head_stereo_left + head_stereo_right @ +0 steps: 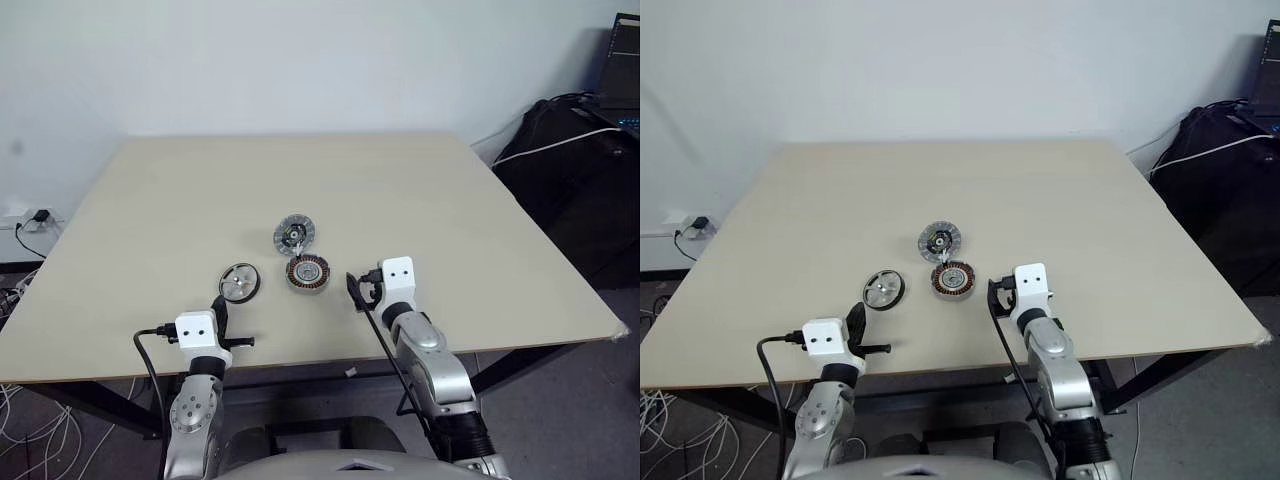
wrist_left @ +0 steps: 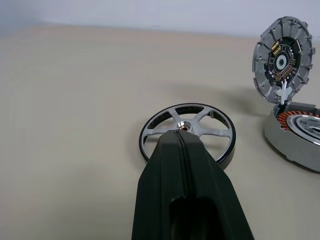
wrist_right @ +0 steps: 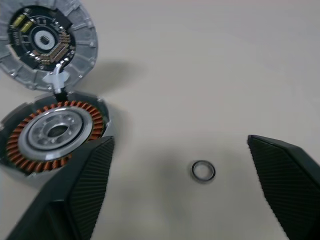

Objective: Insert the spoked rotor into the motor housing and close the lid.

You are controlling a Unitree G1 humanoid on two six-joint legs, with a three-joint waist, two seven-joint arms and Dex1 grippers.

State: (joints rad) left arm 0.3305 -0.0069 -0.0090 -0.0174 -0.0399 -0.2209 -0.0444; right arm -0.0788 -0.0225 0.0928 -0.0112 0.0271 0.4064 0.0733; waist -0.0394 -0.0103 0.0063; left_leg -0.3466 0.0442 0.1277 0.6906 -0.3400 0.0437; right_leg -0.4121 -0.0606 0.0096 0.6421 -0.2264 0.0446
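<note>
The spoked rotor (image 1: 239, 282) lies flat on the table, a silver wheel with a dark rim. My left gripper (image 2: 177, 137) is shut with nothing in it, its tip just short of the rotor (image 2: 187, 131). To the right of the rotor lies the motor housing (image 1: 307, 272), with copper windings around a silver centre. The lid (image 1: 294, 235) stands tilted at the housing's far edge, its dark inner face showing. My right gripper (image 3: 180, 142) is open and empty, hovering over the table just right of the housing (image 3: 55, 132).
A tiny washer ring (image 3: 203, 171) lies on the table between the right gripper's fingers. The beige table (image 1: 450, 220) stretches far ahead of both grippers. Black bags and a white cable (image 1: 570, 150) sit off the table's right side.
</note>
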